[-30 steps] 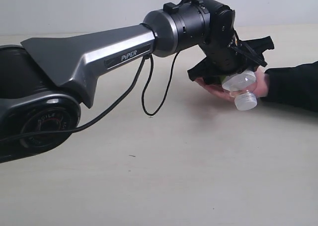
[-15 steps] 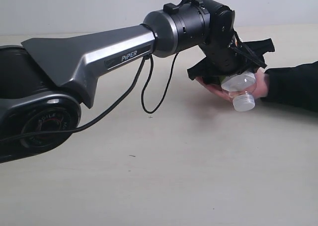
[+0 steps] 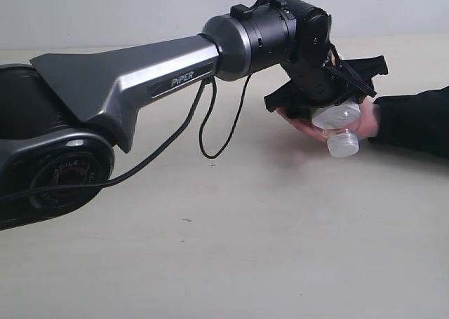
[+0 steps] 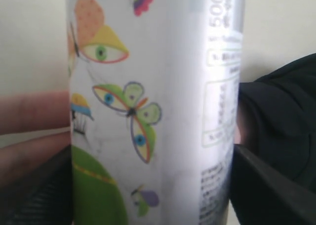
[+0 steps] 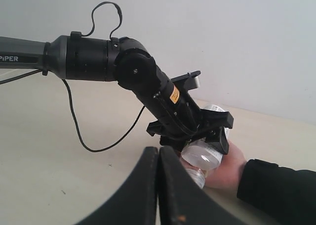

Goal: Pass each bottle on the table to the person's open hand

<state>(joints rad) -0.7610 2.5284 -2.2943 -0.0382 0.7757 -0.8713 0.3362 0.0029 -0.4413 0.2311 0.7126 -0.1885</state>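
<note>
Our left claw (image 3: 330,100) is clamped on the white bottle (image 3: 339,125) with butterflies. We cannot tell what is inside. The bottle lies tilted, its small round end poking out below the claw. The person's hand (image 3: 370,117) waits right under the claw. Our right claw (image 5: 158,158) is pressed together.

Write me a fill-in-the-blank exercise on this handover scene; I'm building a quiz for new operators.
At the person's hand, the left gripper is shut on the ____.
The label on the bottle shows colourful ____.
The right gripper has its jaws ____.
The person's sleeve is ____.
Missing: bottle; butterflies; shut; black.
</note>
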